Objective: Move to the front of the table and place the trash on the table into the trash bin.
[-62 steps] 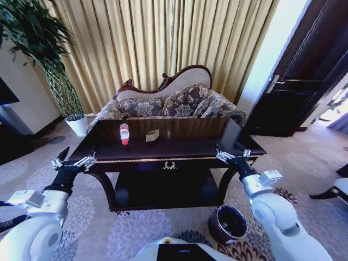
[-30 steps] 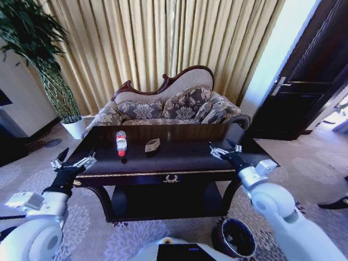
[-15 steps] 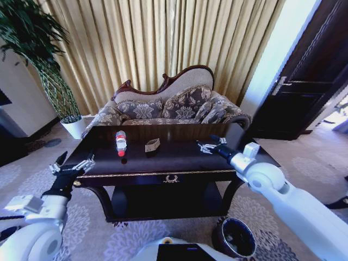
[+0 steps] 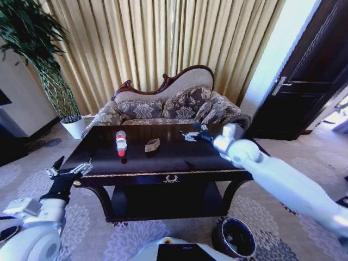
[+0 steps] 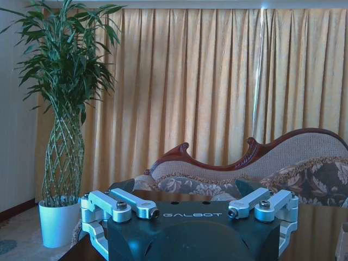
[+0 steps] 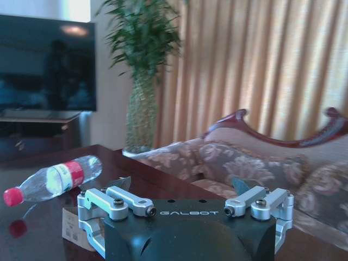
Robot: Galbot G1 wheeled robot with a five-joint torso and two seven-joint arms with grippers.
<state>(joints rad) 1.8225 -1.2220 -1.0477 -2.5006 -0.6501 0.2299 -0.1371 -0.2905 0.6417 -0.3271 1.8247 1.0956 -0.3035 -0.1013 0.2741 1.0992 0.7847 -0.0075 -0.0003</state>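
Note:
The dark glossy table (image 4: 179, 159) stands right in front of me. On it lie a clear bottle with a red cap (image 4: 120, 142) and a small tan box (image 4: 153, 144). My right gripper (image 4: 191, 135) hovers open over the tabletop, a little right of the box and apart from it. Its wrist view shows the bottle (image 6: 54, 179) and the box (image 6: 69, 225) just beyond the open gripper (image 6: 187, 209). My left gripper (image 4: 68, 171) is open and holds nothing, off the table's left front corner; its wrist view shows the spread fingers (image 5: 122, 204). The maroon trash bin (image 4: 236, 238) sits on the carpet by the table's right front leg.
A patterned sofa (image 4: 174, 106) stands behind the table against gold curtains. A tall plant in a white pot (image 4: 73, 125) is at the back left, and a dark door (image 4: 304, 92) at the right. A TV (image 6: 46, 60) on a black stand shows in the right wrist view.
The view drew closer to the table at first. My right arm then swung left over the tabletop toward the box. My left gripper sank slightly beside the left corner.

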